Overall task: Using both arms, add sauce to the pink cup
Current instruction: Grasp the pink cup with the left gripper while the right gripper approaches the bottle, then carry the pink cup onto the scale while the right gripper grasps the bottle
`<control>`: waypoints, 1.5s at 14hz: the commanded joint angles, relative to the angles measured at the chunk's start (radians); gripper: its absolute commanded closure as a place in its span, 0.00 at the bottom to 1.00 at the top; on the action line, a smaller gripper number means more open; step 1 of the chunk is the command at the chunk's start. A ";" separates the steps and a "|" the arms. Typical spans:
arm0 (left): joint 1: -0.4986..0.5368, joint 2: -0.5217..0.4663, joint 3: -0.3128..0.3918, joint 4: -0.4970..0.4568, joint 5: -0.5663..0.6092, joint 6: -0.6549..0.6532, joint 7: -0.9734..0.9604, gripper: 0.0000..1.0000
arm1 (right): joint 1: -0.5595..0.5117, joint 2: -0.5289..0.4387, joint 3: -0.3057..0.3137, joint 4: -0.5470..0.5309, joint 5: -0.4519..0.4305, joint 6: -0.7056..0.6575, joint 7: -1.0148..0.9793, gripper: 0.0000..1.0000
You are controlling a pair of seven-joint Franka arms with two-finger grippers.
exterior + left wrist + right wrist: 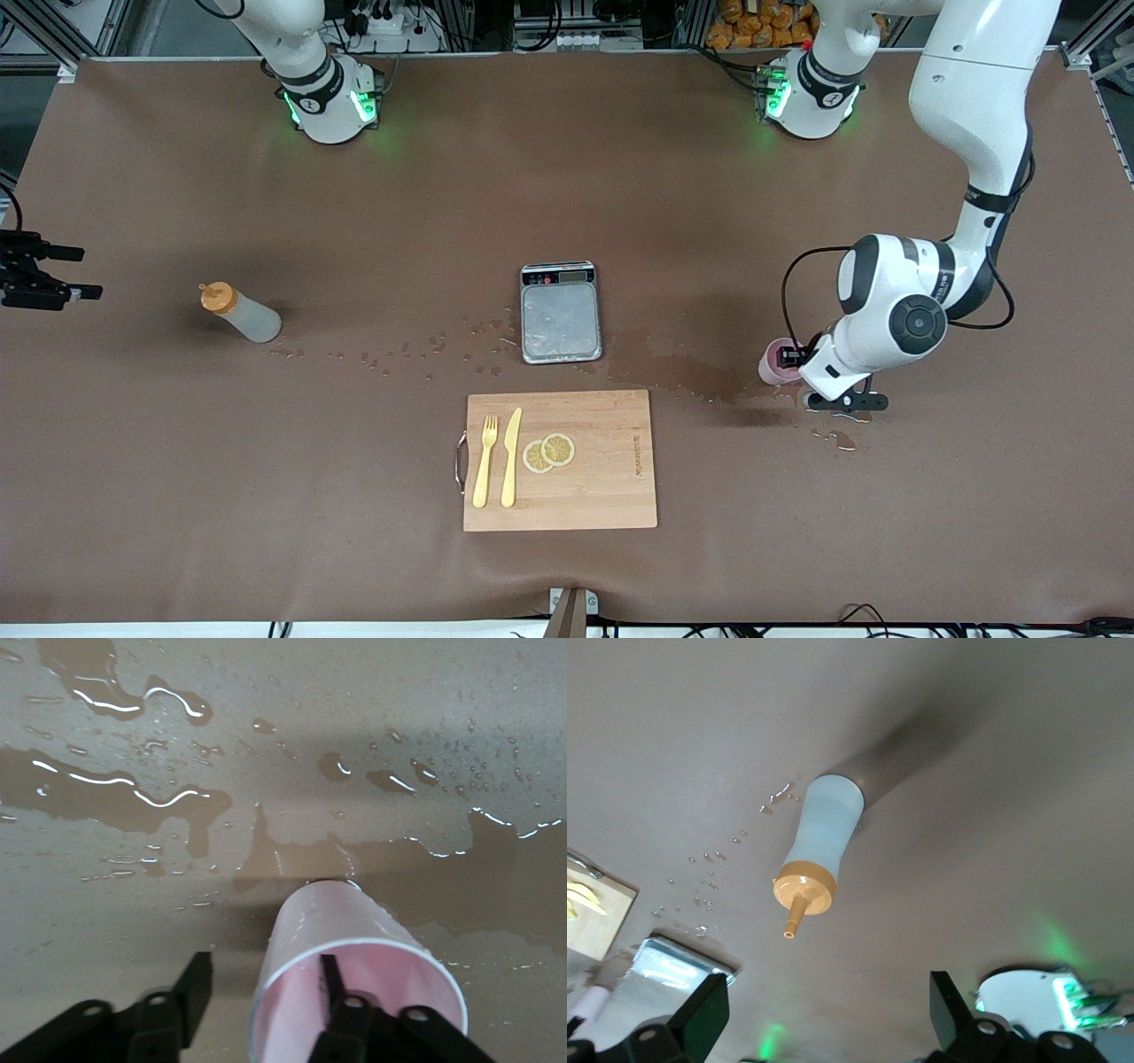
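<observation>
The pink cup (pixel 772 363) stands on the wet table toward the left arm's end, and it also shows in the left wrist view (pixel 306 935). My left gripper (pixel 791 359) (pixel 264 979) is open astride the cup's wall, with one finger inside the cup and the other outside it. The sauce bottle (pixel 241 314), whitish with an orange cap, stands upright toward the right arm's end, and it also shows in the right wrist view (pixel 819 837). My right gripper (pixel 89 272) (pixel 828 992) is open and empty at that end of the table, well apart from the bottle.
A grey scale (pixel 560 312) sits mid-table. Nearer the camera lies a wooden cutting board (pixel 611 478) with a yellow fork (pixel 485 461), a knife (pixel 511 456) and lemon slices (pixel 549 452). A wet patch (pixel 700 377) lies beside the cup, and drops (pixel 399 354) trail toward the bottle.
</observation>
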State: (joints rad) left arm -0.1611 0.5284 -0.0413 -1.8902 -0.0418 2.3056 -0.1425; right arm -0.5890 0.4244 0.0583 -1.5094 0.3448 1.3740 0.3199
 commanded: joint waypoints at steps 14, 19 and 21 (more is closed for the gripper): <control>-0.011 -0.176 -0.173 -0.010 -0.016 -0.095 -0.246 1.00 | -0.170 0.301 0.018 0.032 0.204 -0.087 0.315 0.00; -0.122 -0.137 -0.302 0.080 -0.013 -0.097 -0.579 1.00 | -0.216 0.421 0.018 0.038 0.302 -0.089 0.315 0.00; -0.222 -0.084 -0.302 0.153 -0.009 -0.095 -0.714 1.00 | -0.224 0.442 0.018 0.040 0.318 -0.090 0.315 0.00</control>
State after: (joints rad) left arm -0.3014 0.3815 -0.3505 -1.8262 -0.0430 2.2239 -0.7515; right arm -0.7868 0.8351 0.0567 -1.5029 0.6290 1.3085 0.6118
